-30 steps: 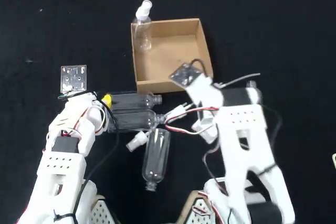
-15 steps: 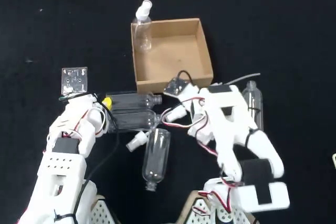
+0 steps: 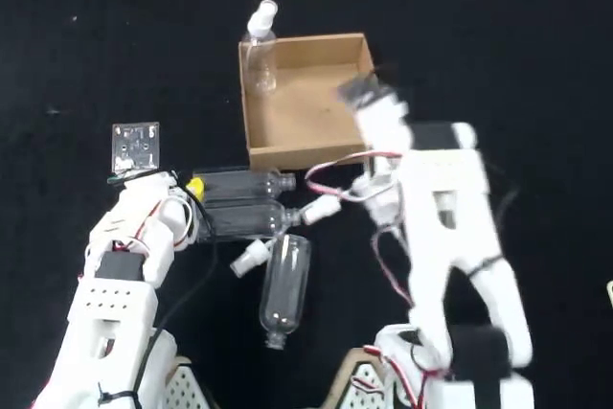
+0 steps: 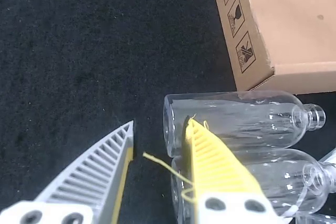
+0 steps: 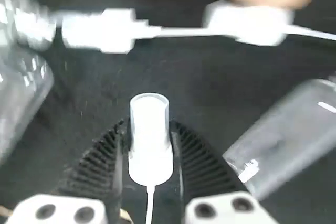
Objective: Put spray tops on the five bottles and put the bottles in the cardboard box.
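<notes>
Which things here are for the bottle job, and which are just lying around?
For the job: cardboard box, capped bottle, four bare bottles, loose spray tops, spray top in the right gripper.
Just lying about: nothing I can make out.

The open brown cardboard box (image 3: 297,114) takes entry from above over its left half — the white right arm (image 3: 436,208) overhangs its right side. Two clear plastic bottles (image 3: 239,185) lie along its front wall; black bench (image 3: 86,55) to its left gives open passage.
</notes>
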You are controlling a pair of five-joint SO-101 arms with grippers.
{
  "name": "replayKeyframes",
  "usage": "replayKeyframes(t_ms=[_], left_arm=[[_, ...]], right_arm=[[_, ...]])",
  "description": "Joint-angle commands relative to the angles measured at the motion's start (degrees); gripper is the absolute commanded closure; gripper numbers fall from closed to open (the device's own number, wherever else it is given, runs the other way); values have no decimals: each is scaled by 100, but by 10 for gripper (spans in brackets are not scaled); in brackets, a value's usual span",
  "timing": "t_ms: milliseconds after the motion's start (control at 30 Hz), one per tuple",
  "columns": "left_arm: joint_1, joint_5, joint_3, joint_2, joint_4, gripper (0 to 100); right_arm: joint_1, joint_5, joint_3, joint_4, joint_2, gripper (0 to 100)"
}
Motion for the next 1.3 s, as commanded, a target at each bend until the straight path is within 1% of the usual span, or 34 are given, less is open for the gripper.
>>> replayKeyframes(t_ms=[0,100,200,300,367,433,500,600,700,800,1033,1233,1267], left_arm=[[57,9,-101,-105,-97,845],[57,9,-101,-105,-97,845],[66,-26,-101,-79,-88,843],[75,-343,-101,-79,-79,845],[75,-369,-101,-70,-79,845],[75,-360,-101,-88,-79,845],[75,-369,-101,-97,-79,845],[75,-360,-101,-97,-88,845],[75,-360,-119,-97,-123,845],[75,-360,-101,-97,-123,845],[75,-378,-92,-97,-88,845],[66,-387,-92,-97,-88,845],[66,-387,-92,-97,-88,845]], right_arm=[[510,-914,-1068,123,-778,988],[774,-1442,-1376,123,-1253,988],[923,-1556,-1385,123,-1701,988],[1354,-1565,-1385,26,-2026,988],[1881,-1530,-1376,-220,-2105,988],[2629,-1512,-1314,-510,-1965,988],[3341,-1512,-1121,-853,-1675,987],[4044,-1503,-646,-1398,-971,987],[4246,-1503,-286,-1899,-268,987],[4237,-1503,-180,-2224,207,987],[4053,-1503,-163,-2286,409,986],[4237,-1503,-189,-2286,1024,985],[4237,-1503,-189,-2286,1165,972]])
